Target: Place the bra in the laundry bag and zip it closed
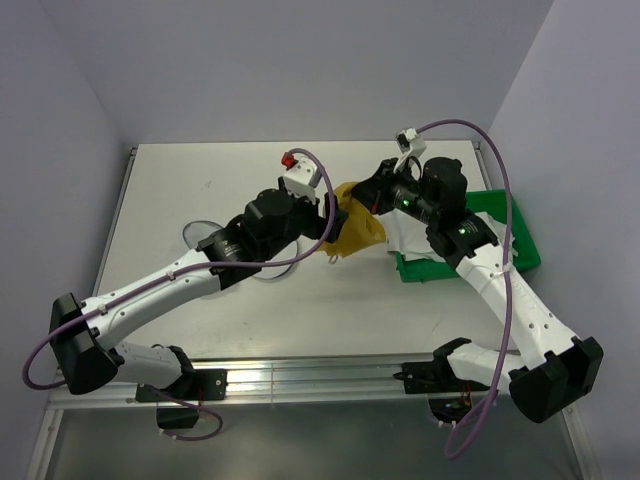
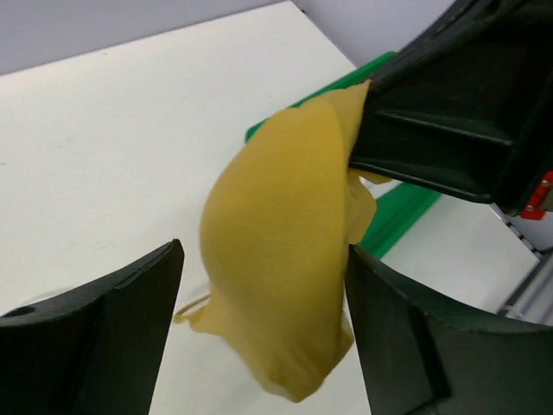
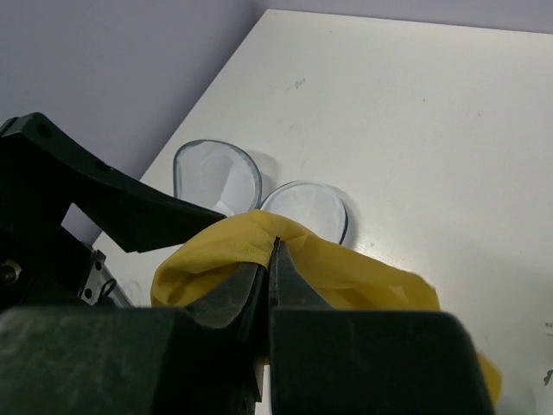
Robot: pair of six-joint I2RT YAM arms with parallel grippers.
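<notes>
The yellow bra (image 1: 358,228) hangs in the air over the middle of the table. My right gripper (image 1: 364,197) is shut on its upper edge, which shows clearly in the right wrist view (image 3: 275,246). My left gripper (image 1: 328,215) is open, and one cup of the bra (image 2: 276,242) hangs between its two fingers (image 2: 112,337). The laundry bag (image 1: 200,236) lies on the table under my left arm. In the right wrist view it lies open as two round mesh halves (image 3: 304,207) beyond the bra (image 3: 363,272).
A green plastic tray (image 1: 515,245) sits on the right side of the table under my right arm, with something white in it; its edge also shows in the left wrist view (image 2: 406,216). Grey walls stand on three sides.
</notes>
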